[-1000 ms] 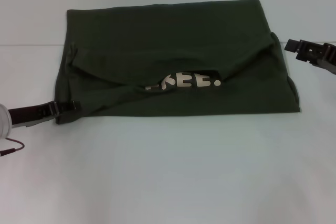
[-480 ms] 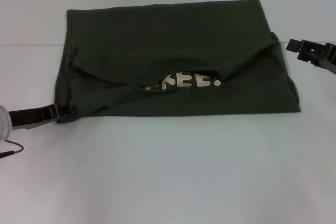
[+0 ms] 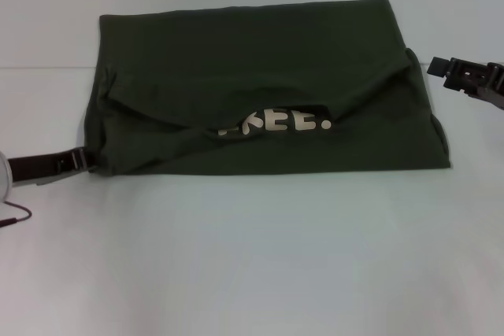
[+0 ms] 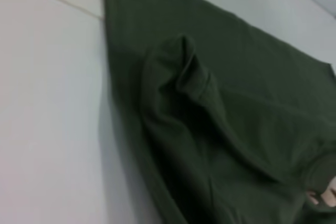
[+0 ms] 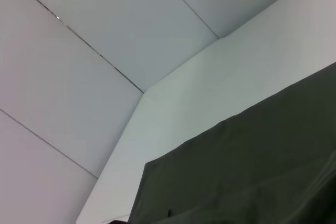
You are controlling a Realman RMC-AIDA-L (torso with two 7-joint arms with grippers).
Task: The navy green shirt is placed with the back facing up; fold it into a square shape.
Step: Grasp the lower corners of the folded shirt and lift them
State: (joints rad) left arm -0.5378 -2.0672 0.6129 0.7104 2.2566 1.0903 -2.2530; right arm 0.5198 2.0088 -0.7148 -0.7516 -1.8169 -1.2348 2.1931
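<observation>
The navy green shirt (image 3: 252, 68) lies across the far half of the white table (image 3: 252, 257), folded into a wide band. Its upper layer sags at the near edge, where pale lettering (image 3: 276, 123) shows in the gap. My left gripper (image 3: 91, 160) rests low on the table at the shirt's near-left corner, closing on the cloth's edge. The left wrist view shows a bunched fold of the shirt (image 4: 189, 87) close up. My right gripper (image 3: 435, 67) hovers just off the shirt's right edge, apart from it. The right wrist view shows a flat corner of the shirt (image 5: 252, 171).
Bare white table surface (image 3: 252, 273) stretches in front of the shirt to the near edge. A seam line (image 3: 39, 67) crosses the table at the far left. Pale wall panels (image 5: 105, 35) rise behind the table.
My left gripper has nearly closed at the shirt's near-left corner. The right gripper has stayed in place.
</observation>
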